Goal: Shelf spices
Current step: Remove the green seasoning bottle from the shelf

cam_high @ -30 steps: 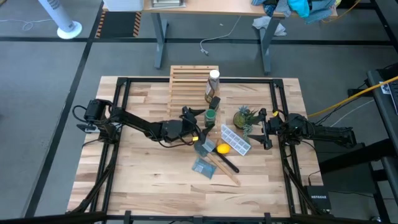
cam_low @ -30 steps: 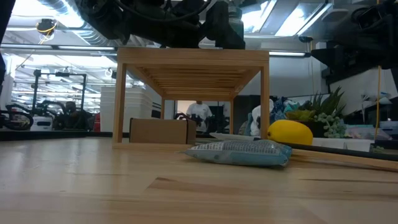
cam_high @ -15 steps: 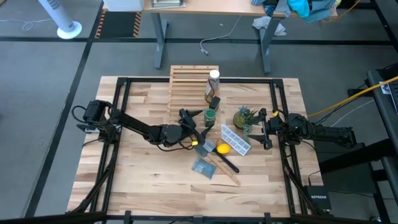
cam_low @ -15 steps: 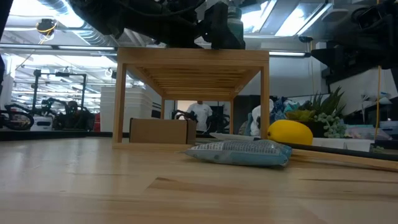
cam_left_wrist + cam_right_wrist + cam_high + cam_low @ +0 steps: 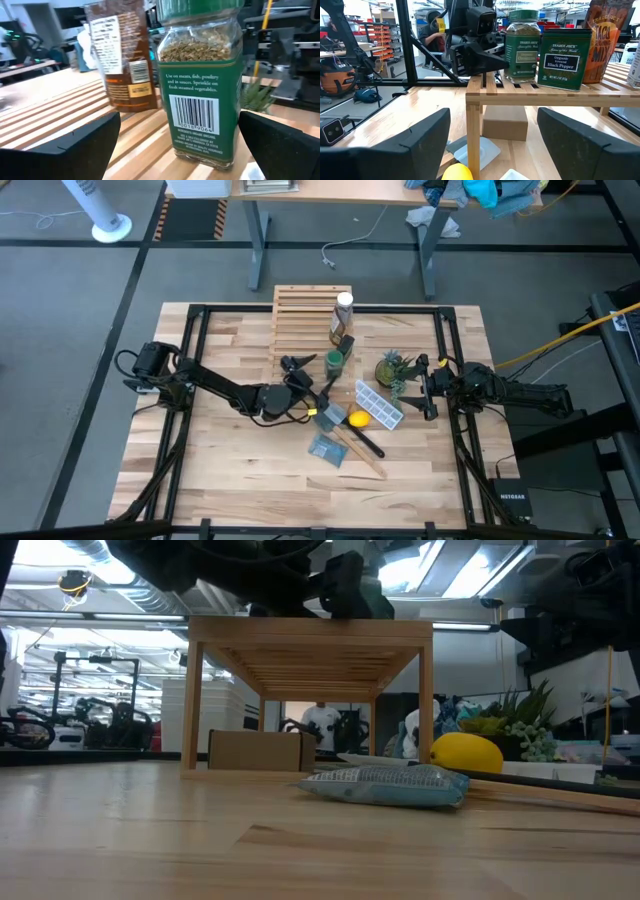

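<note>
Green-lidded jar (image 5: 205, 85) on shelf (image 5: 530, 92) — left hand (image 5: 300, 372) open, just beside.

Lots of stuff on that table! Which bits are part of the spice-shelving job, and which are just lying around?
Part of the job:
shelf
green-lidded jar
black pepper box
orange-brown packet
white-capped bottle
left gripper, open by the jar

Just lying about:
lemon
small plant
blue packet
clear tray

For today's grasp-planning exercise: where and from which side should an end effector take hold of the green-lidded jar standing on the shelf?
Grip the green-lidded jar across its flat glass sides below the lid. It stands upright at the shelf edge, black box close beside, so approach from the open front, where the left end effector sits.
</note>
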Action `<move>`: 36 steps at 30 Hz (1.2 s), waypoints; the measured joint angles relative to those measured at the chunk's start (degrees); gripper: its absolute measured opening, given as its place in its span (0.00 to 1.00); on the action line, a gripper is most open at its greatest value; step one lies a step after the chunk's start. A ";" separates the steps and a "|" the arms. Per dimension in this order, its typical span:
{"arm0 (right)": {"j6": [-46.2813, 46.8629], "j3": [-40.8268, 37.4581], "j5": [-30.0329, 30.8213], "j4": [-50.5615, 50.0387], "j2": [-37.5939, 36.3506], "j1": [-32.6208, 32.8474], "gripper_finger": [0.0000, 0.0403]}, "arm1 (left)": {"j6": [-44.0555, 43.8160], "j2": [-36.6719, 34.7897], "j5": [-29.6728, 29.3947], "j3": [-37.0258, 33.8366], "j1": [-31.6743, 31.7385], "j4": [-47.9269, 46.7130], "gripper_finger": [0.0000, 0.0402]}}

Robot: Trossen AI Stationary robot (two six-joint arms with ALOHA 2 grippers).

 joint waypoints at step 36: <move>-0.01 0.01 0.00 -0.05 0.00 0.01 0.76 | 10.17 -2.25 -12.29 -0.22 -5.59 -0.79 0.99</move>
